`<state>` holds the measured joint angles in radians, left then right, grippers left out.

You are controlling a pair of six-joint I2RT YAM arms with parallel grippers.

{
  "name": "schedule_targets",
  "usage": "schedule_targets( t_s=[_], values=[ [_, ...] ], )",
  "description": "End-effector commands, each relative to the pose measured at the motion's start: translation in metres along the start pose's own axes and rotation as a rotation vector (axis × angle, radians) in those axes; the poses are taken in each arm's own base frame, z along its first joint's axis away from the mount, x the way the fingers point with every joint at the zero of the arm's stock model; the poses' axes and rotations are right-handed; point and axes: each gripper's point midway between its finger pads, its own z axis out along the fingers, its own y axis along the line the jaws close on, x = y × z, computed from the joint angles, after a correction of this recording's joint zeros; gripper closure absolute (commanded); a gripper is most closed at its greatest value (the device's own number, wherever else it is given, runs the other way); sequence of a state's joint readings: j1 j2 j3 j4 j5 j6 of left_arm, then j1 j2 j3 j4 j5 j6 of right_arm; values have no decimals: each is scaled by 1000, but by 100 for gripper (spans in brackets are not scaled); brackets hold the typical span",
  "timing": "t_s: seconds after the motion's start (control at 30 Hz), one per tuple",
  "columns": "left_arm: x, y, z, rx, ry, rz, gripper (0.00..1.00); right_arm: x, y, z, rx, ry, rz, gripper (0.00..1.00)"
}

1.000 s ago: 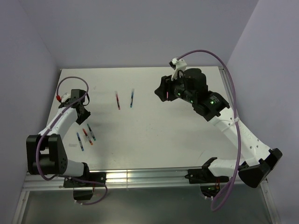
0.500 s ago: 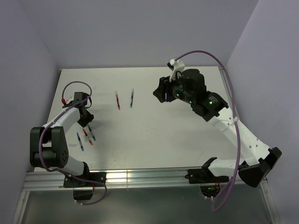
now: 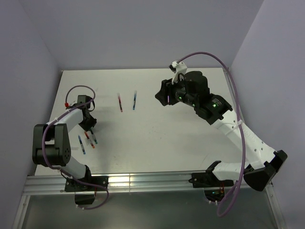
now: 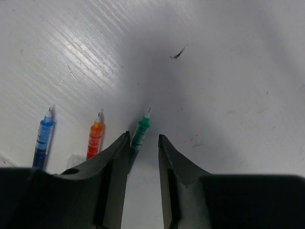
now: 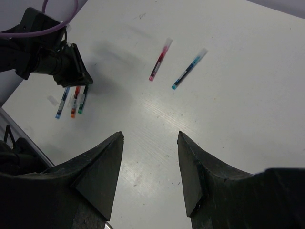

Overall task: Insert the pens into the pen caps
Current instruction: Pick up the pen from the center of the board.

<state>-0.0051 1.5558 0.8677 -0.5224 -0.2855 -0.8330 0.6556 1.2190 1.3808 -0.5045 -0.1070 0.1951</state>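
Now the left tool stands parted, gripping nothing, with the green pen lying just between its jaws.

This looks like a robot test lab. A flat white table fills the middle of the top view, with plain pale purple walls close around it. A white and black robot arm on the left and its twin arm on the right are bolted by a silver metal rail at the bottom. A thin purple cable loops at the upper right.
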Motion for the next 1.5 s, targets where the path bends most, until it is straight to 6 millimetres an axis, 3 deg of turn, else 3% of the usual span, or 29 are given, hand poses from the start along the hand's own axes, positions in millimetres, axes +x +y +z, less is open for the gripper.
schedule_targets(
  t_s=[0.0, 0.23, 0.43, 0.47, 0.7, 0.93, 1.1, 1.23, 1.47],
  values=[
    [-2, 0, 3, -3, -9, -9, 65, -7, 6, -8, -9, -25, -19, 43],
    [-1, 2, 5, -20, -5, -8, 72, -7, 8, -8, -11, -23, -28, 43],
    [1, 0, 7, -11, 7, -9, 91, -6, 11, -9, -16, -18, -35, 43],
    [1, -1, 6, -5, 9, -10, 100, -6, 11, -9, -16, -18, -35, 43],
    [-17, -22, -19, 96, -18, -8, 100, -5, 11, -8, -13, -16, -39, 43],
    [-45, -56, -77, 319, -85, 28, 100, 0, 16, -1, -45, -3, -31, 43],
    [-59, -99, -150, 606, -176, 61, 100, 8, 38, 6, -178, 28, -16, 42],
    [-55, -133, -217, 884, -217, 97, 100, 9, 61, 16, -313, 46, 25, 43],
    [-47, -161, -311, 1239, -267, 144, 100, -14, 94, 22, -489, -2, 78, 42]
  ],
)
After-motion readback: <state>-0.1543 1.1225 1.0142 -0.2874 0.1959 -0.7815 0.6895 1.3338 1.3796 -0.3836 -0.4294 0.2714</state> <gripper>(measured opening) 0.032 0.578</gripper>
